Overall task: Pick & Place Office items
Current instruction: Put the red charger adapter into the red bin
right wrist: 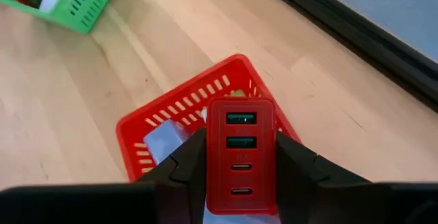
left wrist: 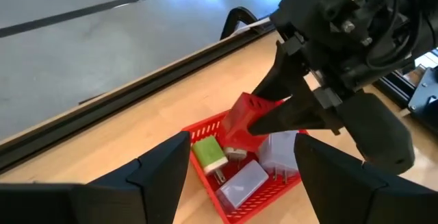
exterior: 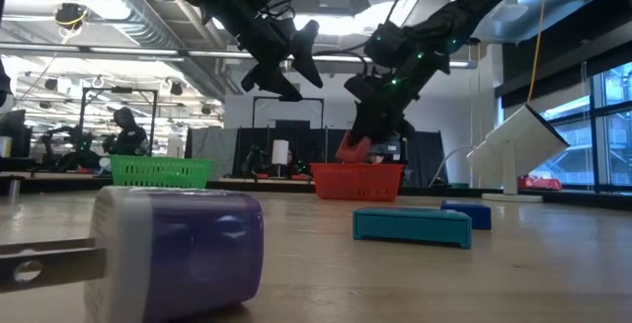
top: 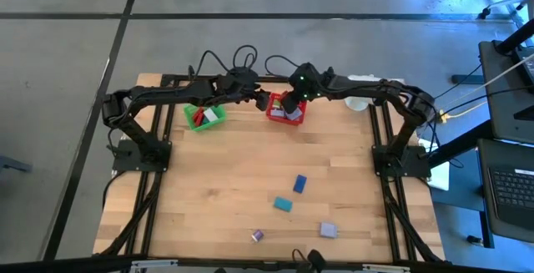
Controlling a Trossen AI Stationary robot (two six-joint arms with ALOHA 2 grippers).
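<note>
Gripping a red charger block (right wrist: 241, 157) between its two fingers, the right claw (top: 289, 104) hangs just above the red mesh basket (top: 285, 116) at the far side of the desk (top: 234, 181). The block's face with its four ports shows in the right wrist view. Inside the basket lie a green-and-white plug (left wrist: 209, 154) and two pale pieces (left wrist: 241, 183). The left claw (left wrist: 239, 166) hovers close beside the right one with its fingers spread apart and nothing between them. A green mesh basket (top: 204, 116) sits further left with red and white items in it. Nearer the front edge lie a blue block (top: 299, 183), a teal block (top: 283, 203), a lavender block (top: 328, 230) and a small purple plug (top: 257, 235), apart from one another.
</note>
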